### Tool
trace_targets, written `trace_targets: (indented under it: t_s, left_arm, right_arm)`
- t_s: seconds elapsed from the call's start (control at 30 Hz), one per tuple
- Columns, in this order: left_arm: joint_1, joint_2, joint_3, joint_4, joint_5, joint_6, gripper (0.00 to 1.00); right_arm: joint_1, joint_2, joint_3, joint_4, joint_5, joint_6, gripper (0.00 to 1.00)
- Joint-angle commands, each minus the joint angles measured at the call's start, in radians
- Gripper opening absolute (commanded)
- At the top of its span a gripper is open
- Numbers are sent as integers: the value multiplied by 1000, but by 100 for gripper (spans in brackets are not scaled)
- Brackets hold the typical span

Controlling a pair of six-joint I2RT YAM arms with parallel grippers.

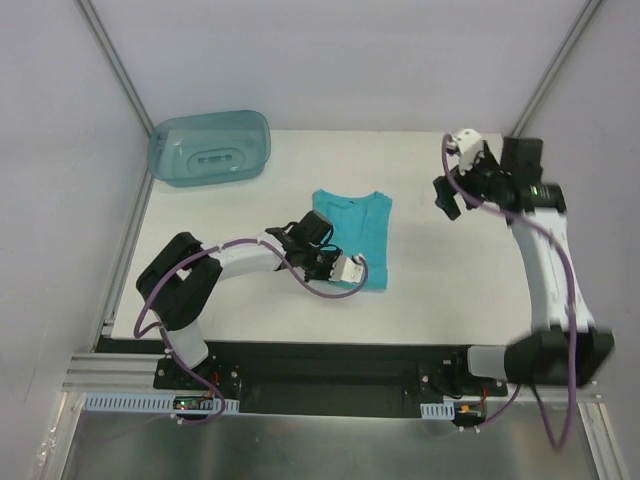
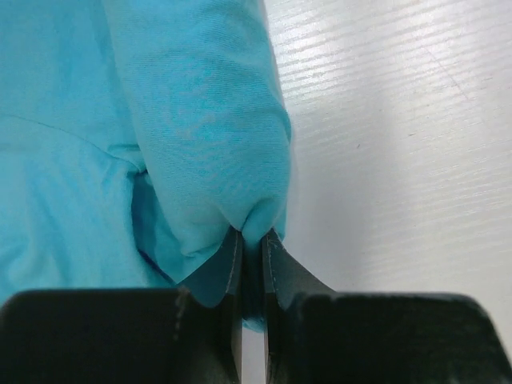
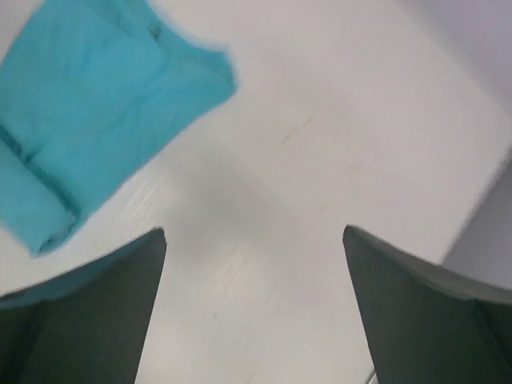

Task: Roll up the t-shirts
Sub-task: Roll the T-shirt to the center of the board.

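Left gripper [image 2: 252, 237] pinching the t-shirt [image 2: 200, 136] at mid-frame.
I see my right gripper [image 3: 254, 234] spread wide at upper right.

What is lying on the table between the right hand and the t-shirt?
Nothing: only bare white table separates the open right hand from the t-shirt, as the top external view shows.

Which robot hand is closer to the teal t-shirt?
Left. The left hand is shut on a fold of the t-shirt. The right hand is open, off to the shirt's right over the table, not touching it.
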Motion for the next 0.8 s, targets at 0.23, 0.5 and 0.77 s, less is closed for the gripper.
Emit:
trace_targets:
  t_s: [0.23, 0.5, 0.77]
  left_arm:
    - [83, 86, 156, -269, 293, -292, 0]
    - [152, 154, 242, -359, 433, -375, 0]
    - [160, 185, 270, -396, 481, -375, 0]
  right_arm:
    - [349, -292, -238, 295, 208, 155, 96]
    - [597, -456, -759, 424, 273, -169, 96]
    - [715, -363, -820, 576, 259, -158, 96]
